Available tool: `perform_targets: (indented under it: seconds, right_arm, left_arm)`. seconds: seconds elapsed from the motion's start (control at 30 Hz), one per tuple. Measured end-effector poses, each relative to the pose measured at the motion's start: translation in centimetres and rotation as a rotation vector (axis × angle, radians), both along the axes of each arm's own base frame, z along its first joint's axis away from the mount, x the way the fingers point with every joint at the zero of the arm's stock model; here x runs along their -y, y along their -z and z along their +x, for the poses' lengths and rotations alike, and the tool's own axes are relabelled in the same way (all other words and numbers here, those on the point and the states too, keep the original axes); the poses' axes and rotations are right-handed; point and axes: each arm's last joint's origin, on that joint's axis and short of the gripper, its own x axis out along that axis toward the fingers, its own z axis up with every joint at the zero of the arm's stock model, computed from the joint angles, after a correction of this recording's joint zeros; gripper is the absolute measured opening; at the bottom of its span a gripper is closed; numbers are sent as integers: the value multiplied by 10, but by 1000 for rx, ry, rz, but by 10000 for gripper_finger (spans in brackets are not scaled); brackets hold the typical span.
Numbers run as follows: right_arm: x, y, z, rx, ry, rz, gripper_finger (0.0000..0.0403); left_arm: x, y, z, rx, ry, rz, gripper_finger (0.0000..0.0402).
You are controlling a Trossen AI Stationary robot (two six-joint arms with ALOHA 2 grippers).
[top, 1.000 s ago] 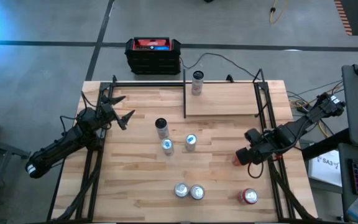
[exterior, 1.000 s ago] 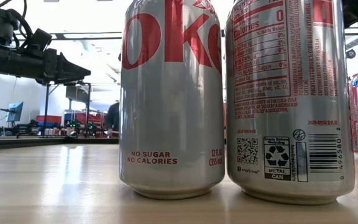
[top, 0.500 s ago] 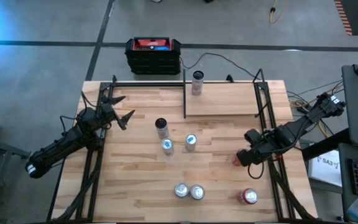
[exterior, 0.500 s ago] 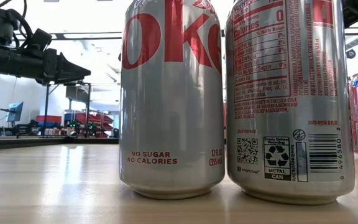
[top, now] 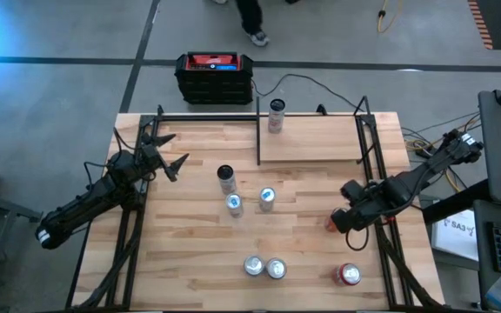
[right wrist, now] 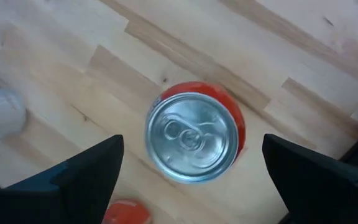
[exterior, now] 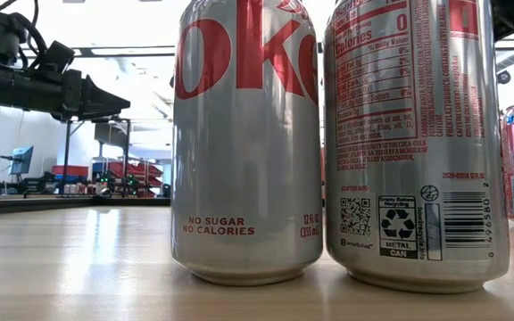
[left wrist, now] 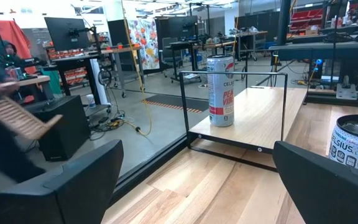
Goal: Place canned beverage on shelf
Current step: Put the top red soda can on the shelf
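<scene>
Butcher-block worktop (top: 190,252): right gripper (right wrist: 191,171), fingers apart, is hovering over upright red aluminium can (right wrist: 194,137) near right edge; next: descend, clamp. Left gripper (top: 170,155) is waiting, fingers apart.

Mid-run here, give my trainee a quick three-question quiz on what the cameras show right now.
1. True or false: the shelf already holds one can.
2. Which hand hangs over the orange can: (a) the left hand, (b) the right hand?
3. Fill in: the right hand's fingers are ____ on either side of that can, not touching it.

Key
1. True; a tall can stands upright near the shelf's back left corner.
2. (b); the left hand waits open near the table's left edge.
3. open
</scene>
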Motion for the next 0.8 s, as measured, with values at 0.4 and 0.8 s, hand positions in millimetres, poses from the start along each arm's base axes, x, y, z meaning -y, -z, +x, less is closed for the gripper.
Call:
perform_targets:
  seconds: [0.4,0.8]
  right_arm:
    - [-9,25,16,-118,-155,-117,370]
    - [-11,31,19,-158,-77,-132,357]
  left_arm:
    - [0,0,0,0,0,0,398]
    - [0,0,0,0,0,0,398]
